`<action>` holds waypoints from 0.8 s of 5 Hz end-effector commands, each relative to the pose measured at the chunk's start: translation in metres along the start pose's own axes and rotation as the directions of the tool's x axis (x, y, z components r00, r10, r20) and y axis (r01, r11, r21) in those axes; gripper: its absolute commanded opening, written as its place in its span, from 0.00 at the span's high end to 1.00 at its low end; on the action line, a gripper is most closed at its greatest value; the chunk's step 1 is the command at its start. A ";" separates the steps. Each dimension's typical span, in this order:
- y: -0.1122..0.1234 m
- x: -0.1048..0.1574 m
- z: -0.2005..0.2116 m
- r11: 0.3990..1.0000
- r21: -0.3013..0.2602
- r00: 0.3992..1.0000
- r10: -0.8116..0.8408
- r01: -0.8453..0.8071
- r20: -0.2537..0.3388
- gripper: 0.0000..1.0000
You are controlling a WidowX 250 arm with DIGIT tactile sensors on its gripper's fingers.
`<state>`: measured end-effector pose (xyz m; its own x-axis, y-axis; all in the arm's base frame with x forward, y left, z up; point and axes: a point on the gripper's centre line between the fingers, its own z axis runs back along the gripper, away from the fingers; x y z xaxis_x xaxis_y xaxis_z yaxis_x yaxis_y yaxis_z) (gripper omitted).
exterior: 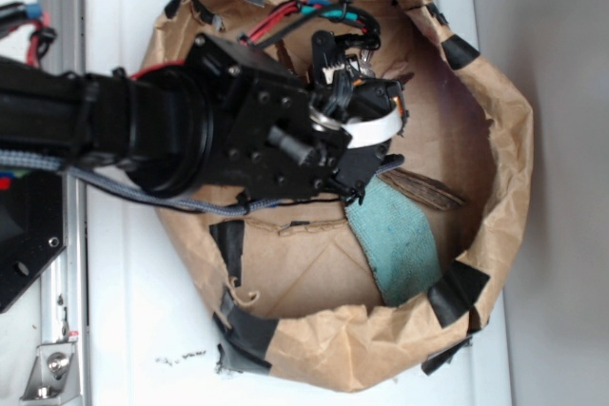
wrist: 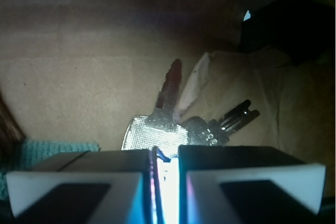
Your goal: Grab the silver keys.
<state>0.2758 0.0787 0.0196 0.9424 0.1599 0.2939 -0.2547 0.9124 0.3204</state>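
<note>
Nearest the wrist camera, the gripper [wrist: 165,174] has its jaws drawn almost together, pinching the silver keys [wrist: 181,127] whose blades splay out just beyond the fingertips, above the brown paper [wrist: 73,77] floor of the paper-lined basket [exterior: 509,187], a teal cloth [exterior: 395,235] lying beside.

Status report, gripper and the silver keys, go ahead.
Gripper nearly closed, narrow gap left. Dull silver metal keys just beyond the fingertips on brown paper lining; grasp unconfirmed. Nothing in the way.
</note>
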 end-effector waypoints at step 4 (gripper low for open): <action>-0.020 0.011 0.149 0.941 -0.314 0.990 -0.138 0.125 -0.020 1.00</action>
<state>0.2509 0.0034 0.1322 0.9839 0.0549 0.1703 -0.0653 0.9963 0.0566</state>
